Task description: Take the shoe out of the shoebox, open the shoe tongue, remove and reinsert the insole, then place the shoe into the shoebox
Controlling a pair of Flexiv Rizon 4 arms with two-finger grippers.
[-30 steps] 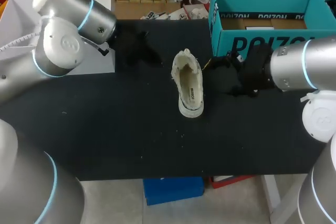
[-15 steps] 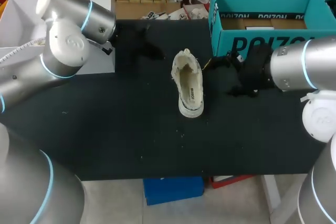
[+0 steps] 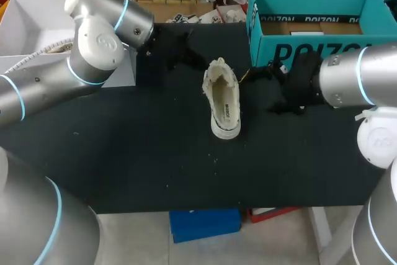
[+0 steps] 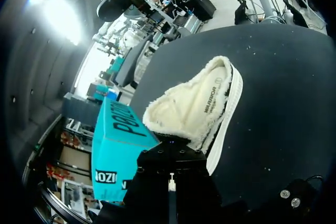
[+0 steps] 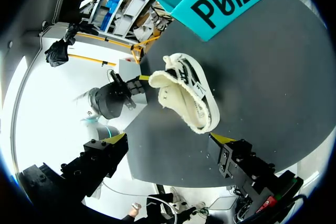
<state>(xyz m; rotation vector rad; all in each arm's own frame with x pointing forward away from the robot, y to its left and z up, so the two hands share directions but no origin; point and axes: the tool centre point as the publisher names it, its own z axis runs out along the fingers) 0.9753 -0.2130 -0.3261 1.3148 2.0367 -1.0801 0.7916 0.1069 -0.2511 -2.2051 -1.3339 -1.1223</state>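
The shoe (image 5: 186, 99) lies ahead of the wide-spread right hand (image 5: 169, 139), not touching it.

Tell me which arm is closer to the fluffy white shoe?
Left, probably. The left end effector is right beside the fluffy white shoe; the right end effector, open, is farther off opposite.

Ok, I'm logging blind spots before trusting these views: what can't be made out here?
Left claw: open or shut unclear; a dark blur in the head view, only black housing in its own wrist view.
Cream fleece-lined shoe: nearest edge hidden behind that housing in the left wrist view; tongue too small anywhere.
Teal cardboard shoebox: floor partly hidden by its front wall in the head view.
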